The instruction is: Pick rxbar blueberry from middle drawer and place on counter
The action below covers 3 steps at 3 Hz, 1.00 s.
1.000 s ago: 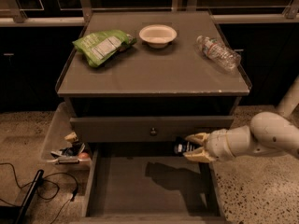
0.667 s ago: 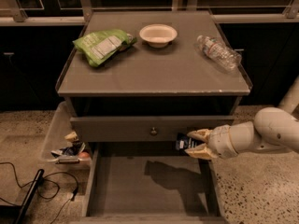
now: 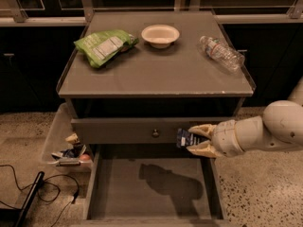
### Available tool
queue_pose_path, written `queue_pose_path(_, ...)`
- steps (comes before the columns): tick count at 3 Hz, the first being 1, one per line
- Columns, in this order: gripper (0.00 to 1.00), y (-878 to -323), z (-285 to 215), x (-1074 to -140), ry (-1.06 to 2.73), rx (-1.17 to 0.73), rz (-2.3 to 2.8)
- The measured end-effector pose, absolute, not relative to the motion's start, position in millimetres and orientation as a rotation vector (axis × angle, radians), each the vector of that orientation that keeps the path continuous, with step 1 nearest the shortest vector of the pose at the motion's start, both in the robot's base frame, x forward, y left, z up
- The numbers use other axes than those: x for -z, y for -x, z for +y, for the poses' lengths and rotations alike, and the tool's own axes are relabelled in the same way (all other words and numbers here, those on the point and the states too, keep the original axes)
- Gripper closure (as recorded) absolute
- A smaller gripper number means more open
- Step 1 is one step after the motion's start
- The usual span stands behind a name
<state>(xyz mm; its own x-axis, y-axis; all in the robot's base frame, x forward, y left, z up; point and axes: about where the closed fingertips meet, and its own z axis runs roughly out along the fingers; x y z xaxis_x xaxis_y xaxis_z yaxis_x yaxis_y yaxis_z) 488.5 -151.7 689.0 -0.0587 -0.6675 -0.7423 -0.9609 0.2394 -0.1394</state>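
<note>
The middle drawer (image 3: pixel 118 188) is pulled open below the cabinet, its grey floor bare apart from the arm's shadow. My gripper (image 3: pixel 195 139) reaches in from the right, above the drawer's back right corner and in front of the knobbed drawer front (image 3: pixel 155 133). It is shut on the rxbar blueberry (image 3: pixel 188 138), a small dark navy bar with white print held between the two pale fingers (image 3: pixel 201 129). The counter (image 3: pixel 156 72) lies above, its worn front edge just over the gripper.
On the counter lie a green crinkled bag (image 3: pixel 104 45) at the left, a white bowl (image 3: pixel 160 34) at the back middle and a clear plastic bottle (image 3: pixel 221 52) at the right. A bin with clutter (image 3: pixel 66 148) and cables (image 3: pixel 28 193) sit on the floor at the left.
The gripper with the bar has stayed in nearly the same spot above the drawer, shifting only slightly up.
</note>
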Motion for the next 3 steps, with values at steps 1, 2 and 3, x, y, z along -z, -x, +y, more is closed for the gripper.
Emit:
queue_pose_path(1,1.0,-460,-121,-771,1.626,-0.373,1.683)
queue_pose_path(2,1.0,-440,-86,-867,1.778,-0.205,1.519)
queue_pose_path(3,1.0,-440,-86,-867,1.778,-0.205,1.519)
